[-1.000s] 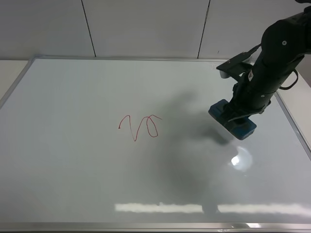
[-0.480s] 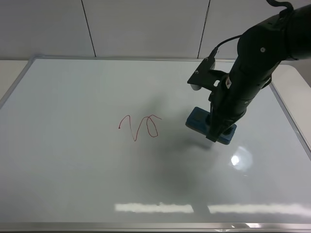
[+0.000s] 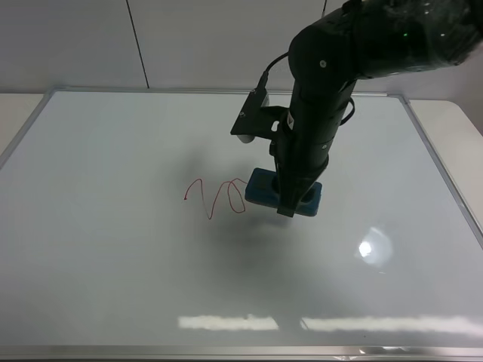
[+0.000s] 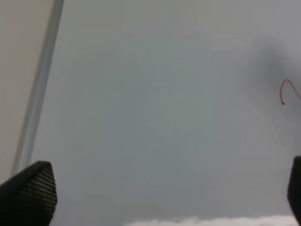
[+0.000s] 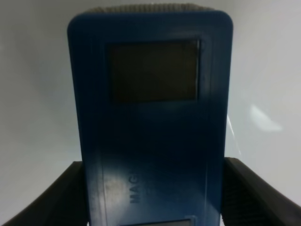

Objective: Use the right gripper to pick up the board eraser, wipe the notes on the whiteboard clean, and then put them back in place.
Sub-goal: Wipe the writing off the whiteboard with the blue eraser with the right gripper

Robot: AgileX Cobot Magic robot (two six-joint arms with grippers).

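— White gloss all the way across, is that what lies under you?
— Yes. The whiteboard (image 3: pixel 113 264) fills nearly everything I see, edged by a thin silver frame (image 3: pixel 226 90). A pale tabletop (image 3: pixel 15 109) shows beyond its far corners, and behind it stand light wall panels (image 3: pixel 226 38) split by dark seams.
— Any glare?
— A broken bright strip (image 3: pixel 249 323) runs along the near edge, and a round bright spot (image 3: pixel 373 247) sits to the right. My arm's shadow (image 3: pixel 241 234) greys the board around the middle.
— Where is the board eraser (image 3: pixel 260 188)?
— Near the middle of the board, just right of the notes (image 3: pixel 215 197). Its left end meets the last red loop, though I cannot tell whether it touches the ink. My right gripper (image 3: pixel 289 202) is clamped across its sides, pointing down, and the wrist view shows the blue block filling the space between my fingers (image 5: pixel 51 202).
— And the other arm?
— My left gripper (image 4: pixel 160 197) hangs over bare board near the left frame, jaws spread wide with nothing between them. One end of the red line shows in its view.
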